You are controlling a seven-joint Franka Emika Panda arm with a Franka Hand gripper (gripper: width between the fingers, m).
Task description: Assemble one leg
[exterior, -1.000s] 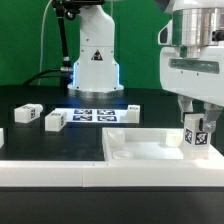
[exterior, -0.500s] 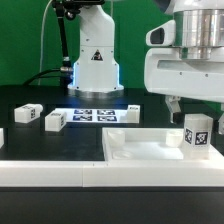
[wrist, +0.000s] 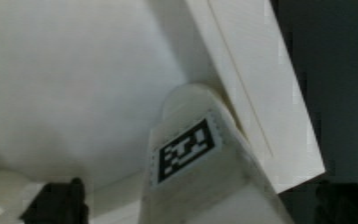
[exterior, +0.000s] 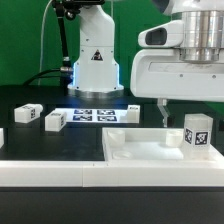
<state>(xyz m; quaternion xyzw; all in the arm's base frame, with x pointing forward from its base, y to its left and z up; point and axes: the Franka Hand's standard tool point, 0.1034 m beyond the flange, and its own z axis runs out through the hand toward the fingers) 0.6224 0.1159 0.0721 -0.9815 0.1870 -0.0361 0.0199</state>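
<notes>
The leg [exterior: 197,131], a small white block with a black-and-white tag, stands upright in the corner of the wide white rimmed piece [exterior: 135,150] at the exterior view's right. My gripper [exterior: 189,112] hangs open just above the leg and is not touching it. One dark fingertip [exterior: 163,114] shows beside the leg. In the wrist view the leg [wrist: 202,150] stands against the piece's rim [wrist: 247,70], with one dark finger [wrist: 60,200] off to each side.
Three more small white tagged blocks lie on the black table [exterior: 27,113] [exterior: 55,121] [exterior: 132,110]. The marker board [exterior: 95,114] lies before the arm's base [exterior: 95,62]. A long white ledge [exterior: 50,172] runs along the front.
My gripper has let go of the leg and opened. The leg stays standing in the corner of the rimmed piece.
</notes>
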